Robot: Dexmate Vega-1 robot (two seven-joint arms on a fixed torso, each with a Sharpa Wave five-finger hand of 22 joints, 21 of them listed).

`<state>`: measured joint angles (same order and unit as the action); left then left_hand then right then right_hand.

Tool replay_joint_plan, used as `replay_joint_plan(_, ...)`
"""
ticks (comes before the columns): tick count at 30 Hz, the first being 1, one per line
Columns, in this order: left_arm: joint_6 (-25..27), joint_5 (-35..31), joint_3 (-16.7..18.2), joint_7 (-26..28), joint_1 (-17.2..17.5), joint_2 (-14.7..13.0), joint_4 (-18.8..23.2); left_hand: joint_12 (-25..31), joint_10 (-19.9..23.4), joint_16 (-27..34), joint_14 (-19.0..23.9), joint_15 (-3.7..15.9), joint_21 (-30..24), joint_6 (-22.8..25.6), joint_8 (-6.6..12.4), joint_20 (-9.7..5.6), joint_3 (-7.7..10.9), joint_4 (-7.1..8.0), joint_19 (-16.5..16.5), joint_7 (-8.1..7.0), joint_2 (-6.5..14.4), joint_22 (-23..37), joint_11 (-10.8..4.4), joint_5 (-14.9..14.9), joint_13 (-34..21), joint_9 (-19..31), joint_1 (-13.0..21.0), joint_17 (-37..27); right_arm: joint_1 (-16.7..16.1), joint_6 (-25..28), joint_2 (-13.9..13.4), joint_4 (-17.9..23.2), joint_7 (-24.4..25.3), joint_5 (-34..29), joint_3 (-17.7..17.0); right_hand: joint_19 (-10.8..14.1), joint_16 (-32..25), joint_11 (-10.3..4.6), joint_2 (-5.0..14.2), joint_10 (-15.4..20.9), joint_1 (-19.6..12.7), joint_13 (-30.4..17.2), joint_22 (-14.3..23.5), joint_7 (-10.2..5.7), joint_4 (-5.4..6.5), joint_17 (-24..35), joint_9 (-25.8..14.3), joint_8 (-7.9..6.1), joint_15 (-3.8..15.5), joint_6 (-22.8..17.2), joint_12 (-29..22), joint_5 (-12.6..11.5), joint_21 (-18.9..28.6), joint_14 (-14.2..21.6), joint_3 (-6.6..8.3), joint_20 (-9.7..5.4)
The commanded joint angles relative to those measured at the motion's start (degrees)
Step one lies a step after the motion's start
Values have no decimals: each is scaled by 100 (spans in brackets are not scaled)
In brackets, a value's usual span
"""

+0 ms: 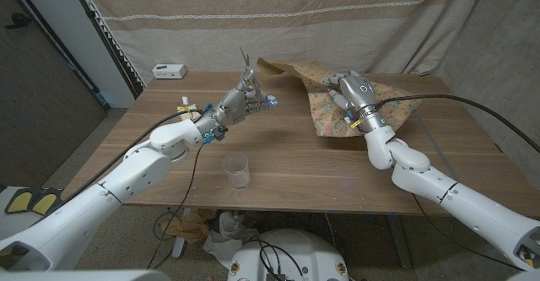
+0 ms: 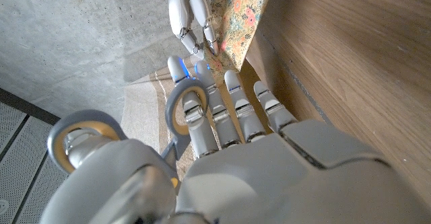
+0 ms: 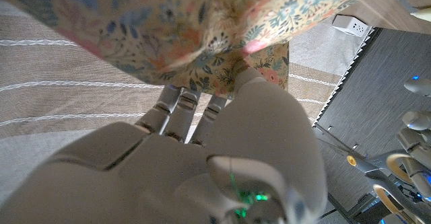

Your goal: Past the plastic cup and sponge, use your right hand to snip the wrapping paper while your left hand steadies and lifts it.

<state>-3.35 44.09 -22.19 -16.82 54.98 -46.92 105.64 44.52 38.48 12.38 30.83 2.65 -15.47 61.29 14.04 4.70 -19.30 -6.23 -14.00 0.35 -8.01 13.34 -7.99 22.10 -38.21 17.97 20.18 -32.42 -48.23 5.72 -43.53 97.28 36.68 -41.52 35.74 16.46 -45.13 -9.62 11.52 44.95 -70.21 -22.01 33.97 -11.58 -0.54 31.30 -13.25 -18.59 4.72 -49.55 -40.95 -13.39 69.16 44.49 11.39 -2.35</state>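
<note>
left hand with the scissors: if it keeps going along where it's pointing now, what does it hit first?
Most likely the wrapping paper. The left hand holds the scissors, its fingers reaching toward the lifted floral edge that the right hand grips. The gap between looks free, though depth is unclear.

Both arms wear smooth white rounded shells, with black cables running along them. The left hand and right hand are silver-grey metal with segmented fingers (blue lights glow at the left fingertips).
</note>
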Motion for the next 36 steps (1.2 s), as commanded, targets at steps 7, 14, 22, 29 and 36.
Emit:
replay_joint_plan(7,159,-60,-56,-134,-146,-130,12,53,175,22,55,449,-42,-83,63,13,-8,39,3,219,-23,-5,-129,57,-29,40,16,8,-50,154,-180,119,151,-188,-160,-90,-10,-151,-38,199,1,-407,-3,9,12,-33,-31,77,876,-68,42,-39,154,-36,-35,-906)
replay_joint_plan(14,234,-34,-107,-252,-241,-124,-69,83,212,25,67,457,-41,-48,81,10,-7,38,8,221,-25,-6,-129,60,-37,51,19,9,-69,160,-242,180,176,-224,-211,-128,-11,-152,-40,217,5,-409,-18,1,14,-56,-33,105,876,-74,57,-45,227,-35,-47,-905)
replay_joint_plan(22,370,38,-185,-409,-337,-115,-130,150,451,36,112,462,-43,56,117,4,-7,38,11,247,-30,-7,-44,64,63,63,25,11,-120,139,-282,176,360,-282,-274,-295,4,-154,-36,180,30,-485,-96,-26,36,-137,-107,171,877,-80,106,-61,461,-59,-90,-898)
replay_joint_plan(29,458,51,-341,-736,-573,-40,-281,145,413,36,125,461,-44,43,107,8,-8,38,14,271,-34,-8,-38,66,75,64,28,11,-55,39,-197,-145,950,-501,-217,-414,-13,-164,-40,247,35,-473,-227,-42,47,-223,-115,270,877,-144,198,-87,778,-34,-118,-892)
replay_joint_plan(36,502,39,-484,-975,-755,66,-399,153,398,33,127,456,-46,20,96,5,-9,40,12,256,-37,-8,-61,67,79,70,26,12,-106,129,-172,-145,1003,-435,-224,-466,-51,-163,-55,348,31,-448,-368,-49,32,-292,-105,348,876,-218,267,-116,1047,33,-161,-889)
